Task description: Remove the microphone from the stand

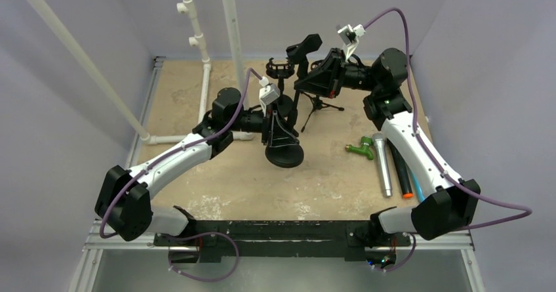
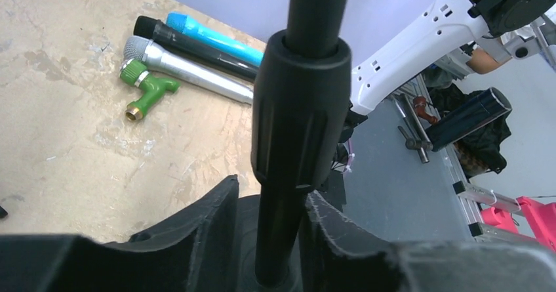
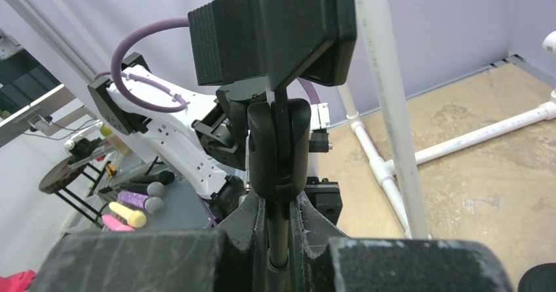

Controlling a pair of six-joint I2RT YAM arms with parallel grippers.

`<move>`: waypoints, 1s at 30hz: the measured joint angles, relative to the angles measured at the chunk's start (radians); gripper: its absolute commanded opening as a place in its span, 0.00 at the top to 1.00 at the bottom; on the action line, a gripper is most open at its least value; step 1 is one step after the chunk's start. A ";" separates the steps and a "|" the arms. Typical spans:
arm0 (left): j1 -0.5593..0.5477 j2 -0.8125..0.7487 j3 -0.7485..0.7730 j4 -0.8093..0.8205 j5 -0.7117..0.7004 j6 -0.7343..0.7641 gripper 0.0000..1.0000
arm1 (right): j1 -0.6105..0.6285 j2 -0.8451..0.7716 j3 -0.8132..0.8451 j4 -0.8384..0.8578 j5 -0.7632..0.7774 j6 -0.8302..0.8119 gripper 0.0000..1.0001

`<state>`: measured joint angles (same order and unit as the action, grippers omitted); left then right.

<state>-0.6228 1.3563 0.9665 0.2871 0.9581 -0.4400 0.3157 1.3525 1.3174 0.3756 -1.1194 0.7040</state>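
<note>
A black stand with a round base (image 1: pixel 284 155) carries a shock mount (image 1: pixel 280 67). My left gripper (image 1: pixel 280 134) is shut low on the thick pole (image 2: pixel 298 108) of another round-base stand, just above the base; in the left wrist view my left gripper (image 2: pixel 272 197) has the pole between its fingers. This second stand (image 1: pixel 319 105) carries a black clip (image 1: pixel 305 48), also in the right wrist view (image 3: pixel 275 26). My right gripper (image 1: pixel 307 82) (image 3: pixel 278 203) is shut on the same stand's thin rod under the swivel joint. No microphone shows in either holder. A silver microphone (image 1: pixel 382 167) (image 2: pixel 190 72) lies on the table.
Next to the silver microphone lie a black one (image 1: pixel 398 168) (image 2: pixel 197 46), a blue one (image 2: pixel 216 37) and a green hose nozzle (image 1: pixel 360 149) (image 2: pixel 145 85). White PVC pipes (image 1: pixel 203 88) (image 3: pixel 387 108) stand and lie at the back left.
</note>
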 measured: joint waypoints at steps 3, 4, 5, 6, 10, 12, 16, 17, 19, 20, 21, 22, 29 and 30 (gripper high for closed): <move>0.000 0.001 0.000 -0.002 0.005 -0.003 0.97 | -0.003 0.000 0.000 -0.016 0.002 -0.018 1.00; 0.000 0.001 0.000 -0.002 0.006 0.004 1.00 | -0.003 0.000 0.001 -0.027 0.006 -0.032 1.00; -0.002 0.001 0.000 -0.001 0.016 0.009 1.00 | -0.005 0.000 0.003 -0.051 0.014 -0.043 1.00; -0.003 -0.002 0.000 -0.007 0.012 0.011 1.00 | -0.007 0.000 0.006 -0.075 0.014 -0.053 1.00; -0.004 -0.004 0.000 -0.032 0.005 0.018 1.00 | -0.005 -0.007 0.050 -0.241 0.056 -0.149 0.84; -0.004 -0.008 0.000 -0.046 0.001 0.028 1.00 | -0.002 -0.018 0.072 -0.333 0.084 -0.203 0.71; -0.004 -0.018 0.000 -0.095 -0.003 0.036 1.00 | -0.005 -0.052 0.081 -0.447 0.137 -0.283 0.37; -0.004 -0.019 0.000 -0.104 -0.006 0.037 1.00 | -0.007 -0.058 0.081 -0.461 0.144 -0.296 0.36; -0.004 -0.021 0.004 -0.119 -0.018 0.035 1.00 | -0.008 -0.071 0.077 -0.481 0.163 -0.314 0.35; -0.004 -0.021 0.006 -0.127 -0.026 0.033 1.00 | -0.008 -0.076 0.070 -0.480 0.166 -0.315 0.35; -0.004 -0.021 0.010 -0.133 -0.035 0.031 1.00 | -0.008 -0.083 0.057 -0.478 0.168 -0.314 0.35; -0.004 -0.021 0.014 -0.140 -0.046 0.028 1.00 | -0.008 -0.087 0.039 -0.472 0.167 -0.309 0.35; -0.004 -0.010 0.076 -0.207 -0.142 0.021 1.00 | 0.023 -0.080 -0.092 -0.447 0.185 -0.277 0.36; -0.004 -0.006 0.084 -0.212 -0.154 0.021 1.00 | 0.028 -0.077 -0.104 -0.445 0.187 -0.275 0.36</move>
<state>-0.6270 1.3499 1.0500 0.0753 0.8043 -0.4191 0.3435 1.2755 1.2137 -0.0692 -0.9325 0.4290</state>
